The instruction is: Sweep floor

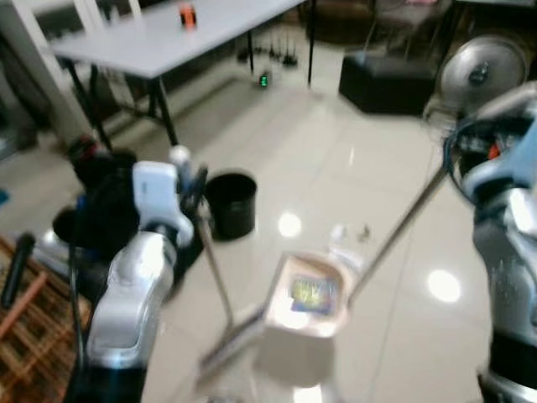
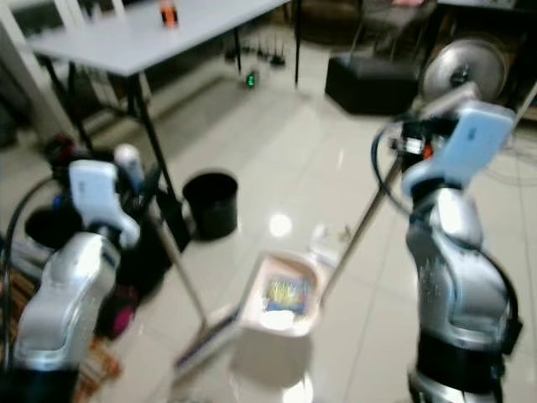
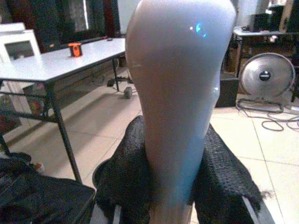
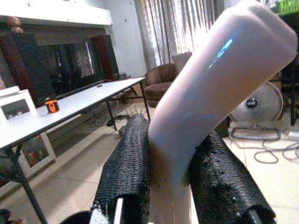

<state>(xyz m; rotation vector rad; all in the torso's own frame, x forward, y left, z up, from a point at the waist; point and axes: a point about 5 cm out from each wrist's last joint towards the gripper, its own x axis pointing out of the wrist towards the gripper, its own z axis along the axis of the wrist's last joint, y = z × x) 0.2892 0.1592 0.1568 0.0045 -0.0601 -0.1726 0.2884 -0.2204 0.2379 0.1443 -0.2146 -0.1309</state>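
The left gripper (image 3: 170,186) is clamped on the pale top of the broom handle (image 3: 180,93), its two black fingers (image 3: 124,182) pressed against either side. From the head views the broom shaft (image 1: 214,269) is seen running down from that gripper to the broom head (image 1: 231,340) on the tiled floor (image 1: 394,201).

The right gripper (image 4: 170,182) is likewise closed on the pale dustpan handle (image 4: 210,88). Its thin shaft (image 1: 394,239) is seen in the left eye view sloping down to the dustpan (image 1: 306,294), which is held off the floor just beside the broom head, with bright scraps in its pan.

A black bin (image 1: 231,204) stands near the broom shaft, beyond the left gripper. Small debris (image 1: 351,233) lies just past the dustpan.

Both wrist views show a white table (image 3: 60,65) carrying an orange object (image 3: 74,49), and a floor fan (image 3: 266,77).
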